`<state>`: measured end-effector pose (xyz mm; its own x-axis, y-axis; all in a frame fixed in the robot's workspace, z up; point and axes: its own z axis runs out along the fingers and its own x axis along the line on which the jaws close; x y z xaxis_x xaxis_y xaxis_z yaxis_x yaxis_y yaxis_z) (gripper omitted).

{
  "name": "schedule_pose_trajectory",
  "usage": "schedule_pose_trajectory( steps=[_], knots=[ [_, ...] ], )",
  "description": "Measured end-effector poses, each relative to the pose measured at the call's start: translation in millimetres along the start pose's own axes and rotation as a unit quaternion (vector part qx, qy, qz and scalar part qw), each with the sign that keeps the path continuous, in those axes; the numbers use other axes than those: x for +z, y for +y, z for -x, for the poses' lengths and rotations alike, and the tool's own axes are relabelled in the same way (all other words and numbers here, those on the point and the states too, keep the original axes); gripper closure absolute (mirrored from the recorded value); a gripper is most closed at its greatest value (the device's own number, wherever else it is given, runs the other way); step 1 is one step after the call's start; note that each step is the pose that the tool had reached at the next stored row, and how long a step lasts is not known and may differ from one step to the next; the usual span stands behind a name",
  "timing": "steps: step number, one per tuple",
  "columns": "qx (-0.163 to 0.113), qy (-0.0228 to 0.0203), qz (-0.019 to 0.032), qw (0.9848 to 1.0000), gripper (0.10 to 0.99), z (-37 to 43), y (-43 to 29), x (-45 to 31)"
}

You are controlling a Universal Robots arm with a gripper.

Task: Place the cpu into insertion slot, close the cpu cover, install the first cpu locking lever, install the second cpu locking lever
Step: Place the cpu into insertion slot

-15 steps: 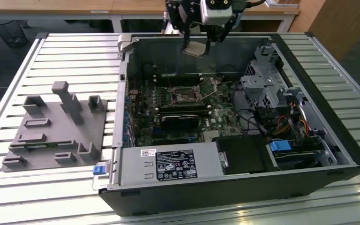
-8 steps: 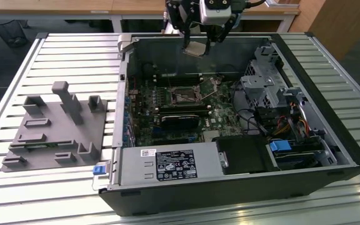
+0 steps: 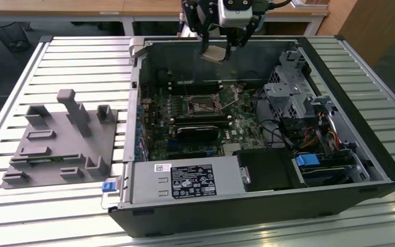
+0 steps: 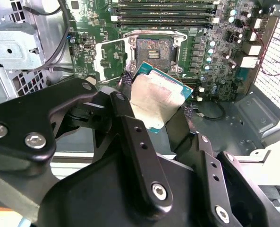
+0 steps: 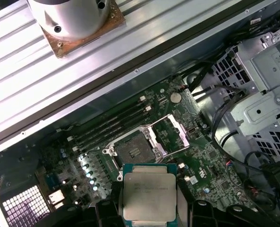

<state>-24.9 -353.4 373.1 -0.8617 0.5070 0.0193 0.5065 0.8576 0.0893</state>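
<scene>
The cpu (image 5: 149, 196), a flat square chip with a matte silvery-beige lid on a teal-edged board, was clamped by its edges between the black fingers of the gripper (image 5: 151, 211). The first wrist view showed its top squarely. The second wrist view showed it tilted above the insertion slot (image 4: 152, 52), a dark, empty square socket, with the thin silvery cpu cover (image 4: 98, 60) swung open beside it. The exterior view placed the chip high over the open computer case (image 3: 252, 208), well apart from the green motherboard (image 3: 246, 136).

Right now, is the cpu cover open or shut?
Open. In the first wrist view the cpu cover lies flipped back beside the bare insertion slot; the cpu is not yet in it.
</scene>
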Motion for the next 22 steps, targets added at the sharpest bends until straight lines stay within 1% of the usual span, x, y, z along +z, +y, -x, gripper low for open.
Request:
schedule_pose_trajectory(
  steps=[9,22],
  knots=[
    [0.017,-0.0015,0.0003,0.9999,0.545,0.0,0.0,0.1],
    [0.034,-0.0030,0.0007,0.9994,0.545,0.0,0.0,0.1]
  ],
)
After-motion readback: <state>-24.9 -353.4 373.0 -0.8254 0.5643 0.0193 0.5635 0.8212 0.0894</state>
